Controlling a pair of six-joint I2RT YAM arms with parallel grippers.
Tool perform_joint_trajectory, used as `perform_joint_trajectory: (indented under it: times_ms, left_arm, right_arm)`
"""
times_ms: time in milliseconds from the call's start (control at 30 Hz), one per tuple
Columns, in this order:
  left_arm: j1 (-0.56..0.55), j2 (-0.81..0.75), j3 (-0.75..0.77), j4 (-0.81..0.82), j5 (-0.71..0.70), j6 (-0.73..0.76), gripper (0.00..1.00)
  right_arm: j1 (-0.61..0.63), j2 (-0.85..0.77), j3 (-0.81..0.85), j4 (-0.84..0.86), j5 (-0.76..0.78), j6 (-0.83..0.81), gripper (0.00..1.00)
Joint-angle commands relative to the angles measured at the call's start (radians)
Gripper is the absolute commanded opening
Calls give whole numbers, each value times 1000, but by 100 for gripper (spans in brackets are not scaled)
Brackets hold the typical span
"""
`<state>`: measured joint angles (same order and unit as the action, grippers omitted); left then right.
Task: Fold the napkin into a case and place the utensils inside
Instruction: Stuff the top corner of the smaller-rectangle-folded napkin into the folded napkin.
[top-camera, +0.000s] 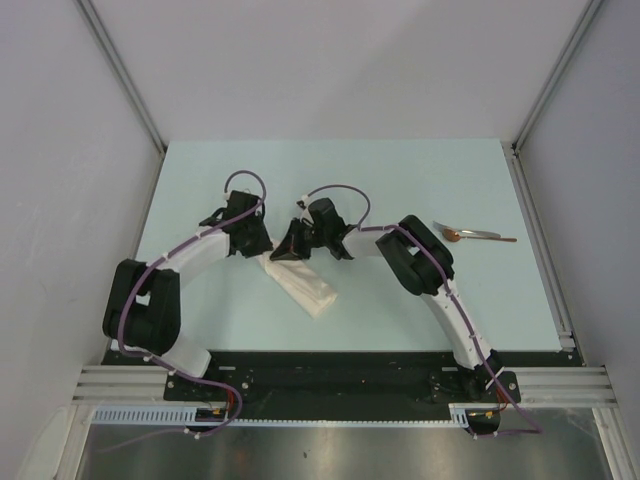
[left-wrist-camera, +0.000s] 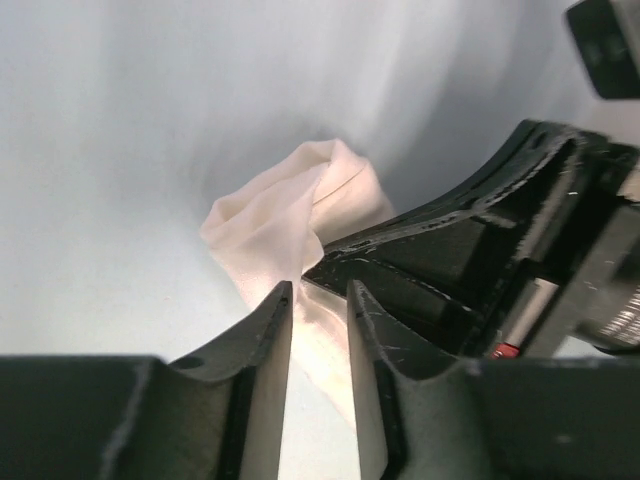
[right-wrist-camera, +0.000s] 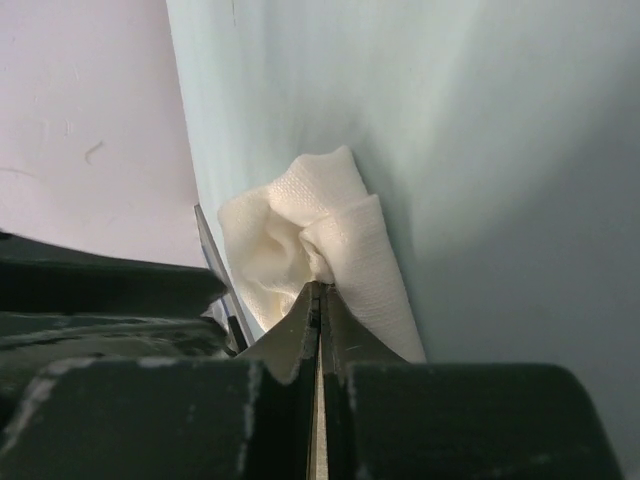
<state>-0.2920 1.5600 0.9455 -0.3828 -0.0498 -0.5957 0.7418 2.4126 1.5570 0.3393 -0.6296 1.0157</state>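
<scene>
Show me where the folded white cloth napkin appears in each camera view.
Top external: folded white cloth napkin, centre, lying diagonally.
Left wrist: napkin, centre, bunched.
Right wrist: napkin, centre, pinched.
Shared landmark: black right claw pinching its end.

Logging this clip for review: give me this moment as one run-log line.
napkin: folded narrow strip | left pincer: open at napkin end | right pincer: shut on napkin end | spoon: on table, not inserted

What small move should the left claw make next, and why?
Probably close the left claw on the napkin's end: its jaws stand apart at the folded napkin, whose end the right claw pinches, and the spoon lies outside it, far to the right.
</scene>
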Motion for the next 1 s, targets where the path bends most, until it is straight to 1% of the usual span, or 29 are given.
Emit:
perform_joint_trajectory:
  times_ms: [0,133,300,467,600,700,833,967]
  left_arm:
    - [28,-77,13,25,5,-7,28]
    - [45,-74,16,19,13,-15,23]
    - [73,-41,7,18,27,-24,12]
    - [88,-9,6,42,42,-30,12]
    - [90,23,-4,59,42,-32,9]
    - [90,37,-24,84,77,-36,7]
    - [93,63,-30,99,91,-46,7]
    - [96,58,-21,101,99,-35,10]
  right_arm:
    - [-10,-49,-28,15,-18,-22,0]
    - [-16,-44,-23,20,-22,-20,0]
    - [-22,-30,6,-3,-22,-29,0]
    - [-7,5,78,-23,-24,-26,0]
    - [10,37,113,-31,-21,-16,0]
    - [21,68,146,-37,-13,-5,0]
    - [47,117,202,-78,-18,-19,0]
    - [38,111,183,-63,-19,-22,0]
